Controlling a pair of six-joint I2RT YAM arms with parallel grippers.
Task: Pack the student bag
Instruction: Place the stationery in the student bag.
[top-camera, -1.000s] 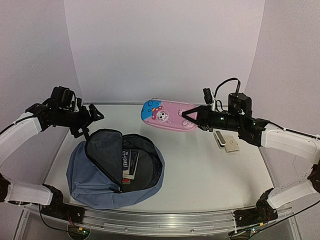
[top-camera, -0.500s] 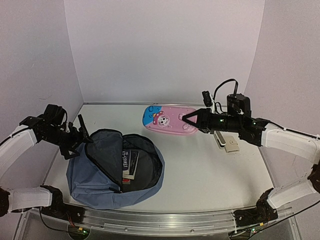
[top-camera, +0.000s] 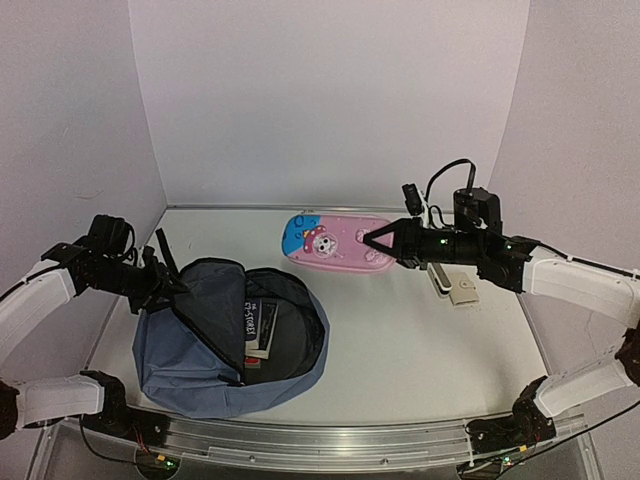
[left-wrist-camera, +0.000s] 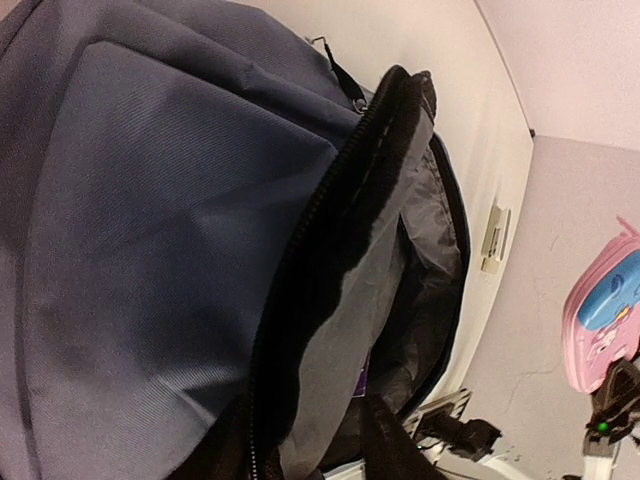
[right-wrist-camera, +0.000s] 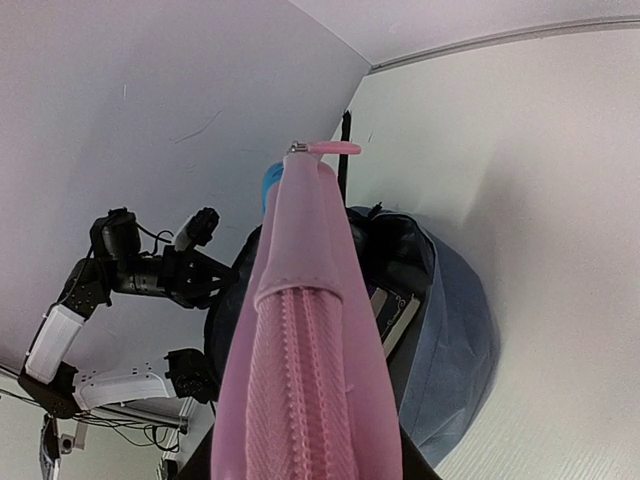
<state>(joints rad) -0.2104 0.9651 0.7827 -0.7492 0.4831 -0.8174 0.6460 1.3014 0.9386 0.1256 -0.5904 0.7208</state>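
Bag (top-camera: 200, 370) lies at the near left of the table (top-camera: 420, 350), mouth open and facing up, dark lining exposed. Books (top-camera: 262, 325) are already inside, standing near the middle of the bag. Judgement: the mouth is held wide so the next item can go in without snagging.

Case (top-camera: 330, 240), pink with a blue end, sits at far centre, close to the bag's far rim. It is held by its right end, long axis pointing left toward the bag. Whether it is clear of the table cannot be told. Judgement: it is the next item for packing and has yet to be carried over.

Beige item (top-camera: 462, 292), small and flat, lies on the table right of centre, below the right forearm. A black-and-white item lies against its left side.

Left gripper (top-camera: 165, 282) is at the bag's far-left rim. The left wrist view shows the black zipper edge running down between the fingers, so the jaws appear pinched on that rim. The left arm comes in low from the left, forearm near level.

Right gripper (top-camera: 378, 238) is clamped on the case; the right wrist view shows pink fabric filling the gap. The right arm reaches from the right, forearm level, fingers pointing left.
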